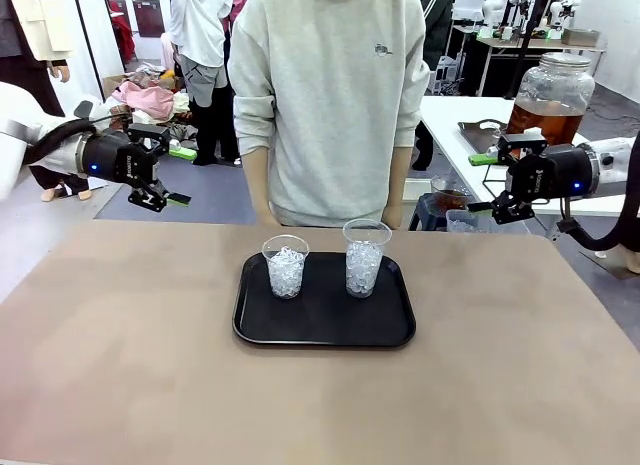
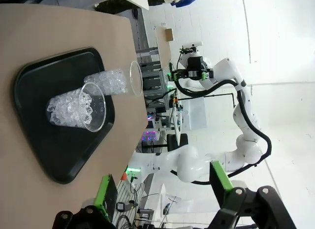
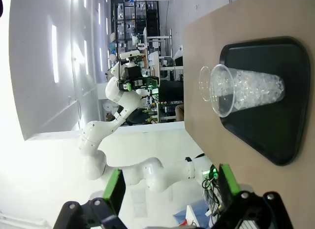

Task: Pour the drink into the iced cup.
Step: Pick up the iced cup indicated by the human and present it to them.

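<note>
While short iced cup (image 1: 285, 268) and tall iced cup (image 1: 365, 258) share the tray (image 1: 325, 327), left claw (image 1: 181, 175) and right claw (image 1: 482, 183) hang released, empty.

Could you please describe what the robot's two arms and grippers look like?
The left arm and right arm have smooth, rounded white shells. The left gripper and right gripper are black and boxy, each with two fingers tipped by bright green pads, pale lettering on the body and a small blue light near the wrist. A black cable runs along each forearm.
</note>
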`<state>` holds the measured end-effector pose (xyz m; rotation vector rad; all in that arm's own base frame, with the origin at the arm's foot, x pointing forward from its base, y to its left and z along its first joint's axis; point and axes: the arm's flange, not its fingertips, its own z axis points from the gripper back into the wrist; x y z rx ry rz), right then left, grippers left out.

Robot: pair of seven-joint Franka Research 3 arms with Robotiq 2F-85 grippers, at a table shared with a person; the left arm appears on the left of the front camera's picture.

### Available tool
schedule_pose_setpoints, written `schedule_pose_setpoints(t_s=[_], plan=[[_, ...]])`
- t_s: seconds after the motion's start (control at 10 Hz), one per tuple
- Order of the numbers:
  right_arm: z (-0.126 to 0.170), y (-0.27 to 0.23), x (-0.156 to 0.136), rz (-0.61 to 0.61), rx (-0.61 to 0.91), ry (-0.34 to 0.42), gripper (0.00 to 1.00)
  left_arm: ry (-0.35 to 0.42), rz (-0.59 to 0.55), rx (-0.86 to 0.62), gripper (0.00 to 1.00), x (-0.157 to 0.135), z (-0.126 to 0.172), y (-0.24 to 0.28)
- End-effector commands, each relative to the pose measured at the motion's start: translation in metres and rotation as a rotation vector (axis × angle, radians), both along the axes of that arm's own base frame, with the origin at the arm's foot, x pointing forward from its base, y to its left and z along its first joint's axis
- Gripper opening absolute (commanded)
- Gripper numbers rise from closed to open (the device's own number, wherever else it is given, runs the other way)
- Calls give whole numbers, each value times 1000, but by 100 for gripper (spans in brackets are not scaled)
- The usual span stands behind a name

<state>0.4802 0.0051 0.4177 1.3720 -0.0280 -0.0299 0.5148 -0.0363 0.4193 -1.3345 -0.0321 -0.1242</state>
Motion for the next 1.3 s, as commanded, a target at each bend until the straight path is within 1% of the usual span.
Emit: schedule_pose_setpoints(t_s=[0.0, 1.2], plan=[[2, -1, -1, -3, 1, -4, 100, -2, 5, -10, 100, -2, 2, -2], [2, -1, -1, -3, 1, -4, 100, -2, 5, -10, 100, -2, 2, -2]])
